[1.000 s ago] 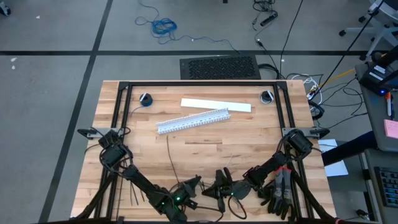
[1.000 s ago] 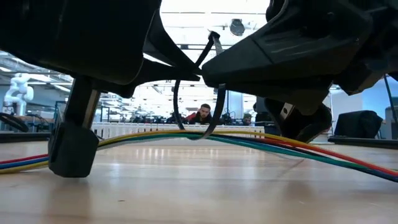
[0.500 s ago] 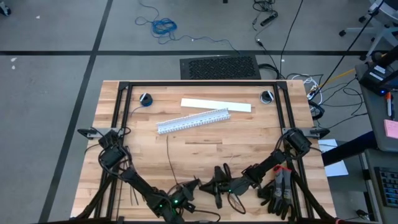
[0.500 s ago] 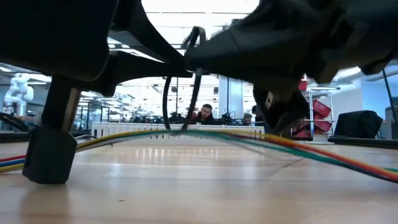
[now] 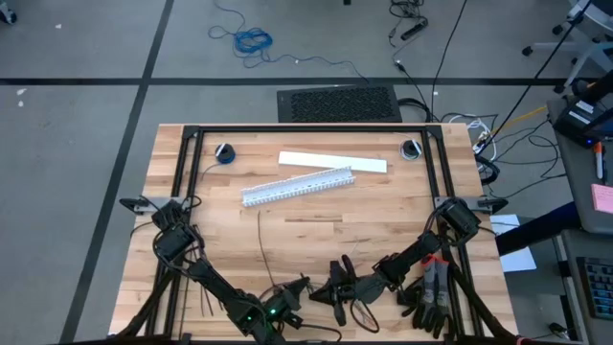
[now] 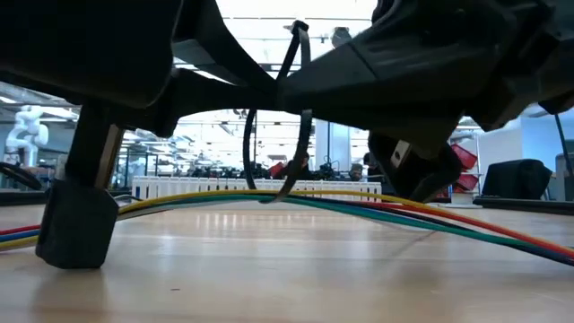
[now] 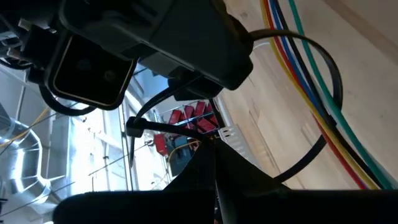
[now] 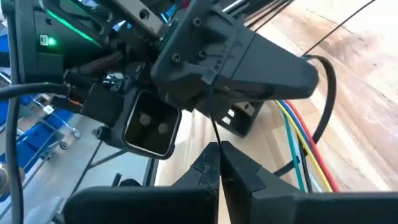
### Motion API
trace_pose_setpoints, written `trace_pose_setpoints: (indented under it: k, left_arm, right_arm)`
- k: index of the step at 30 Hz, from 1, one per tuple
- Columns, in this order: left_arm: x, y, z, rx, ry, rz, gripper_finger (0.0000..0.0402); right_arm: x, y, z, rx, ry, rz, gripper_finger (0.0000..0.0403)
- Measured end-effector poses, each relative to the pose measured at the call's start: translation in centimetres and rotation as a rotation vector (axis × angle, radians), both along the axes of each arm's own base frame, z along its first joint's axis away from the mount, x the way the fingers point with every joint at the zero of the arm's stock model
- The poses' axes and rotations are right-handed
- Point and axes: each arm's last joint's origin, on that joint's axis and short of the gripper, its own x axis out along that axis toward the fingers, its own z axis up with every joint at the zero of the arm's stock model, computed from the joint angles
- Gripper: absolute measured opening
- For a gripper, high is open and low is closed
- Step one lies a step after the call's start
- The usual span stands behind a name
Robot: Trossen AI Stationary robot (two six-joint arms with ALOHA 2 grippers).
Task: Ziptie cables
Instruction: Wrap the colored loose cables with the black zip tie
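The cables, thin yellow, blue, red and green wires, lie near the table's front edge and arch up slightly in the middle. A black ziptie is looped around them there, with its tail sticking up. My left gripper and my right gripper meet tip to tip just above the loop, both shut on the ziptie. The cables' thin far end runs up the table. My left gripper pinches the ziptie's strip between its two fingers, right above the loop. The fingers come in about level from the table's left. The loop hangs below them around the cables. My right gripper pinches the ziptie's thin strip between its two fingertips, facing the left gripper. Its fingers come in about level from the table's right. The loop curves below around the cables, whose ends lie on the table.
A white slotted duct and a flat white strip lie at the far middle. Loose zipties lie at the near left. Dark tools sit at the near right. A black frame borders the table.
Both grippers have stayed shut on the ziptie and hardly moved. The loop has swayed a little sideways and back and still goes around the cables.
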Motion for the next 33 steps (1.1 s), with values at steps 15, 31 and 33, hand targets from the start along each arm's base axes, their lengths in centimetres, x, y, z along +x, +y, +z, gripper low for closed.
trace_pose_setpoints:
  k: [15,31,33]
  left_arm:
    - [-0.4,-0.3,-0.1,0.020,0.023,-0.015,0.0000]
    - [1.0,1.1,0.0,-0.003,0.005,0.026,0.0000]
    - [1.0,1.1,0.0,-0.002,0.011,0.022,0.0000]
  right_arm:
    - [-0.7,-2.3,1.1,-0.035,-0.079,-0.099,0.0000]
    - [-1.1,-2.0,1.3,0.017,-0.015,0.063,0.0000]
    - [-1.0,-2.2,1.3,0.015,-0.015,0.067,0.0000]
